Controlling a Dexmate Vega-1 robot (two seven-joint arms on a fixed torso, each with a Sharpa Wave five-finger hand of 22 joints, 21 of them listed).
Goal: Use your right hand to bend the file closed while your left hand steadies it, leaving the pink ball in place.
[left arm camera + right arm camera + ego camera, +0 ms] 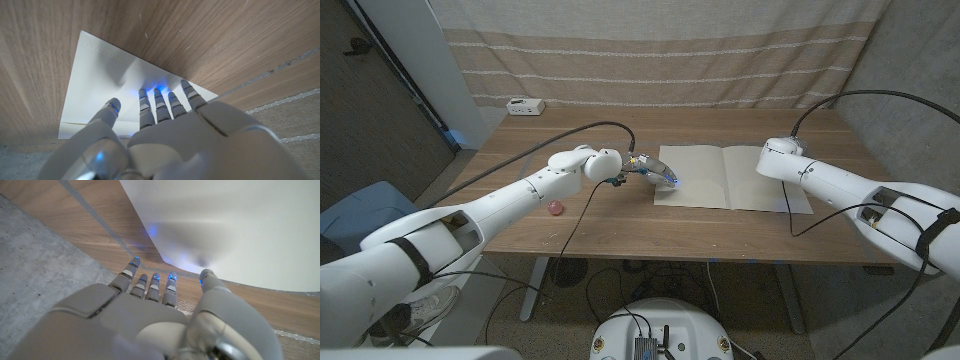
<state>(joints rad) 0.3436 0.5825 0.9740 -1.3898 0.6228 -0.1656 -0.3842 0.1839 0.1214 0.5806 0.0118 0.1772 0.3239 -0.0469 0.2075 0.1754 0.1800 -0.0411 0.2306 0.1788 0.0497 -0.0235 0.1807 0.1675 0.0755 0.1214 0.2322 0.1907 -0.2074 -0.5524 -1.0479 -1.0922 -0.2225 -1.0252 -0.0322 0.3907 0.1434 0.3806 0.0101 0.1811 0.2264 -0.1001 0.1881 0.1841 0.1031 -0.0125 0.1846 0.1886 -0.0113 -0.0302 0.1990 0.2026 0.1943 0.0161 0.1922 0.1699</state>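
File: (730, 177) laid open on the bench (620, 230), centre-right.
Left hand (655, 170): fingers (160, 102) spread, pressed on file's left leaf.
Right hand (150, 315): fingers spread, unladen, by file's right edge.
Pink ball (556, 208): well left of file.

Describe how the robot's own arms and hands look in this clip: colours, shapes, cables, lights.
Both arms have smooth, rounded white shells with black bands near the shoulders. A black cable loops loosely off each arm. The left hand and right hand are light grey, with segmented fingers showing darker joints and small blue lights at the tips, which cast a blue glow on the cream file.
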